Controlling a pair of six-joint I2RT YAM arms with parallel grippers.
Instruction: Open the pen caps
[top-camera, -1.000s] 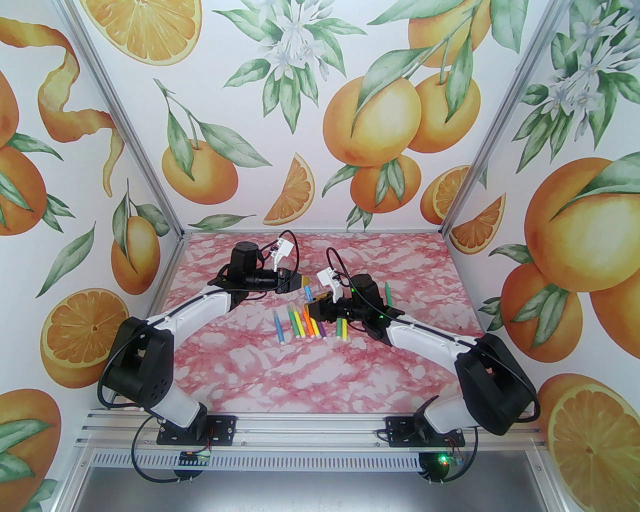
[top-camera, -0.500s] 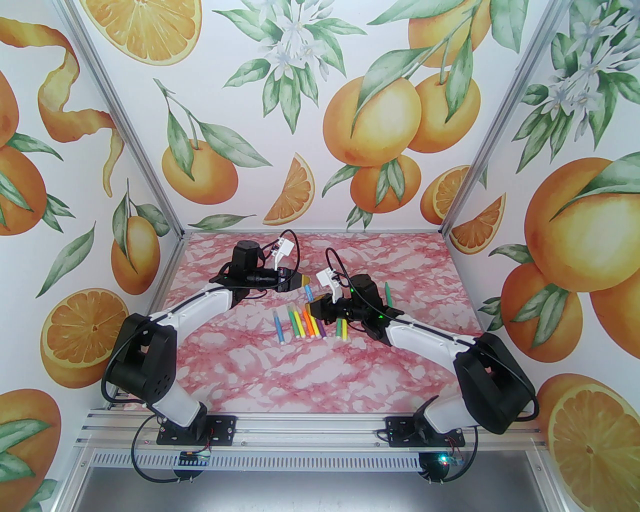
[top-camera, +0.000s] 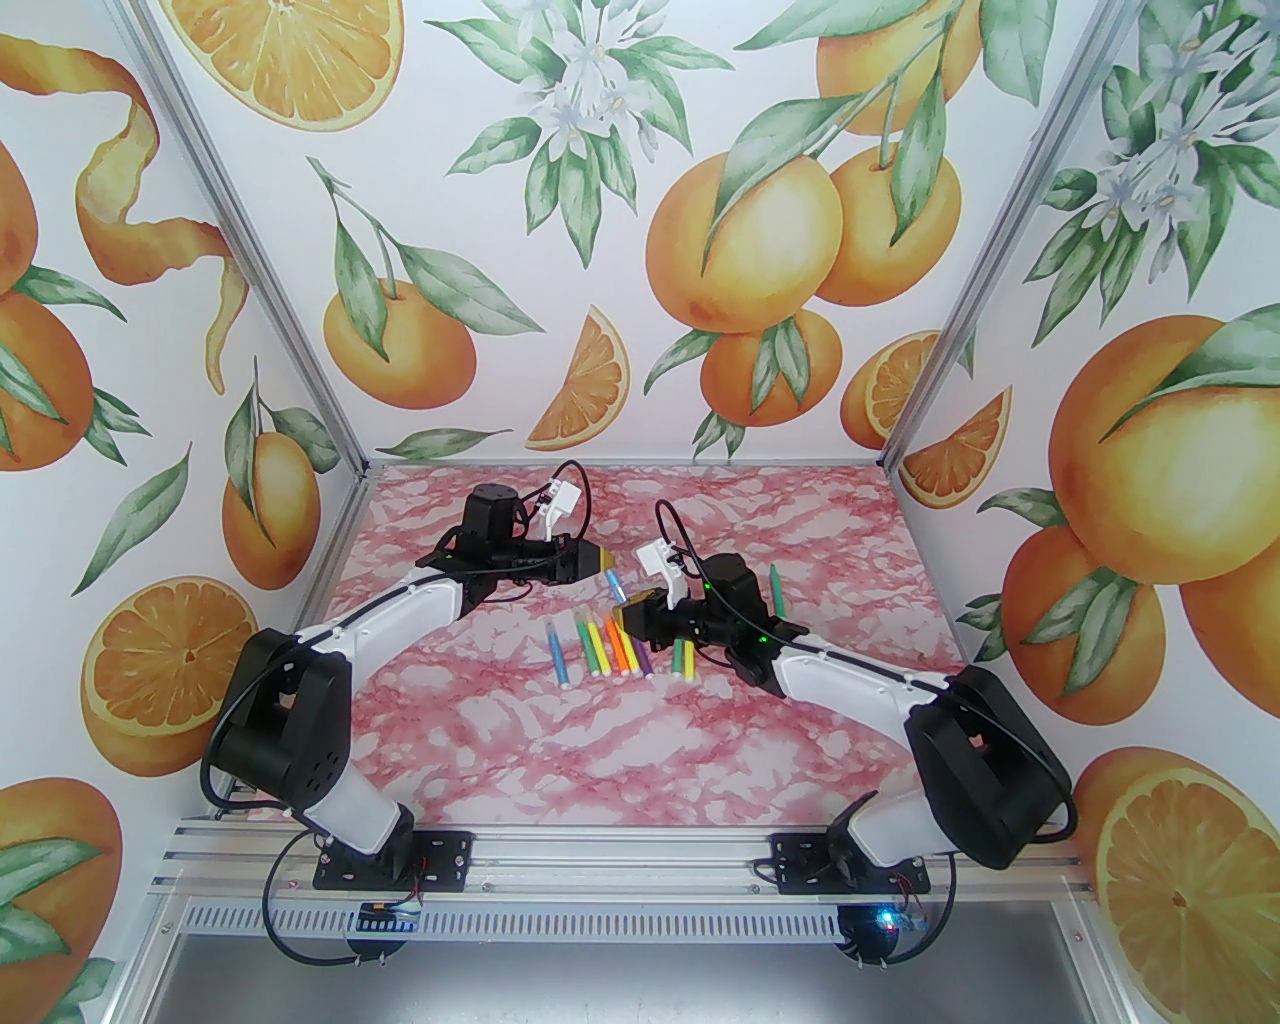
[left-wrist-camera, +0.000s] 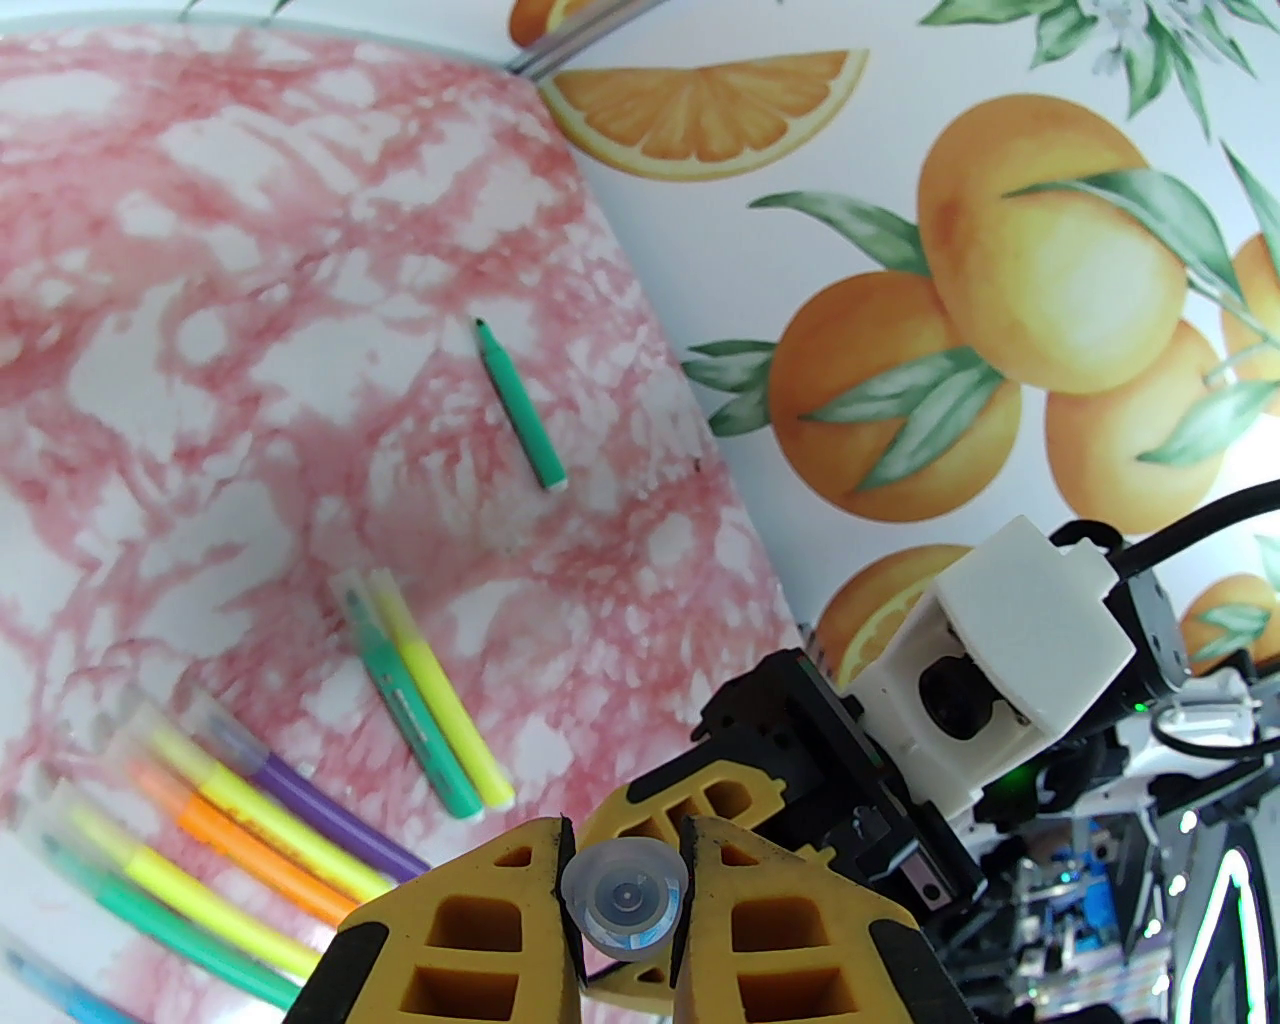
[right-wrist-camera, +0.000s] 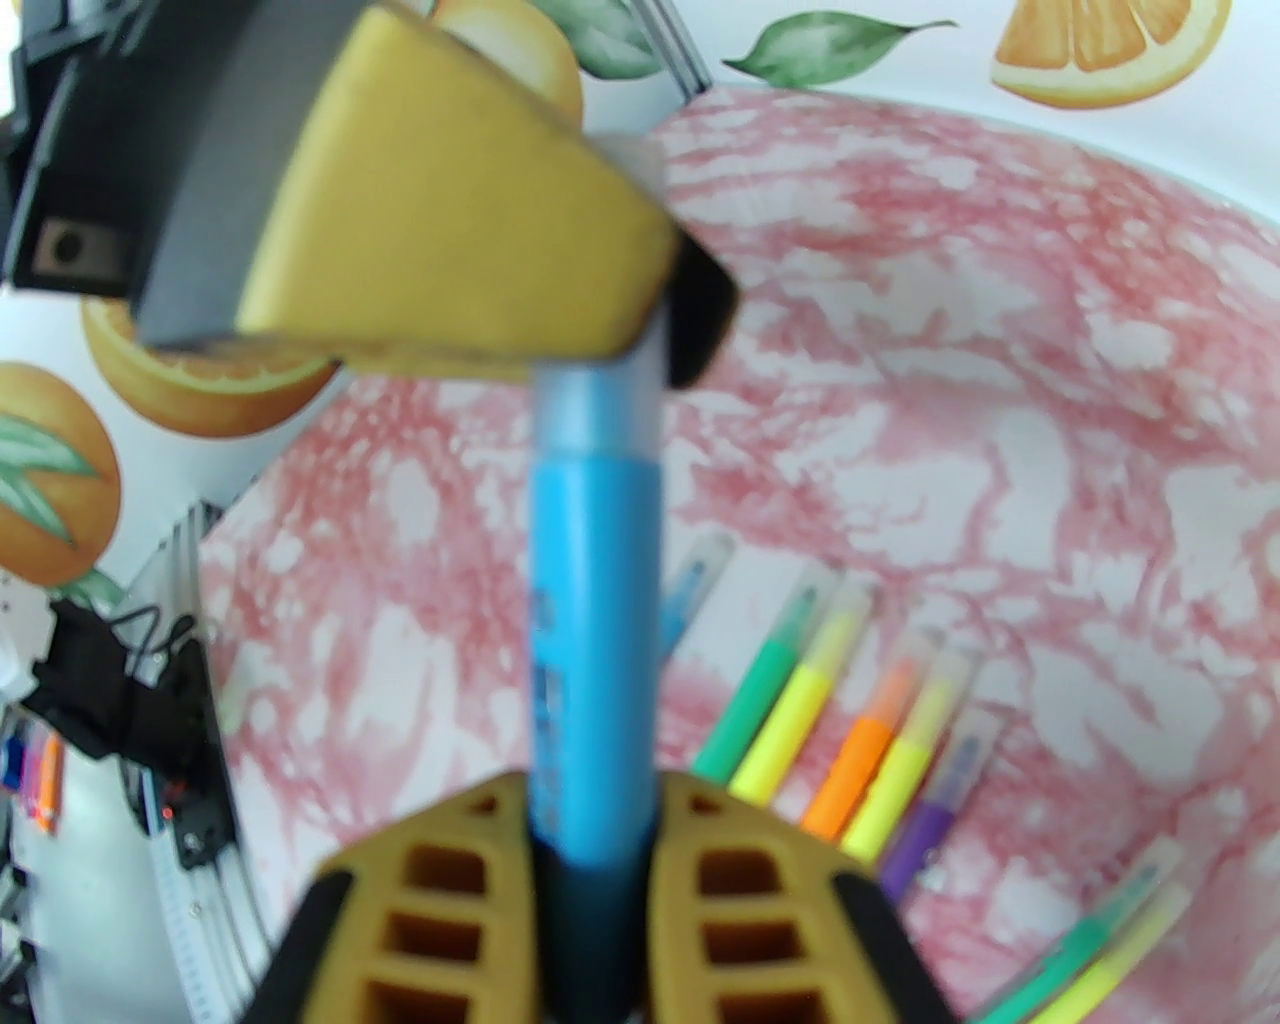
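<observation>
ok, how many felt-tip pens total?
10: six slim plastic pens in a row; green-and-yellow pair right of them; lone green pen beyond; blue pen held between left gripper and right gripper. Others may be hidden.

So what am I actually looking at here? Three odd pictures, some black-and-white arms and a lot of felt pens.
These are two robot arms bolted to the near edge of a pink marbled table. The wide picture comes from a fixed camera above and behind them. The other two come from a small camera on each wrist, so each arm's own yellow fingers show at the bottom. Between the arms is one blue pen. The left gripper is shut on its clear cap, and the right gripper is shut on its barrel, a grip suited to pulling the two apart. On the table lie a row of capped pens, a green and yellow pair, and one green pen off by itself, its tip bare.
</observation>
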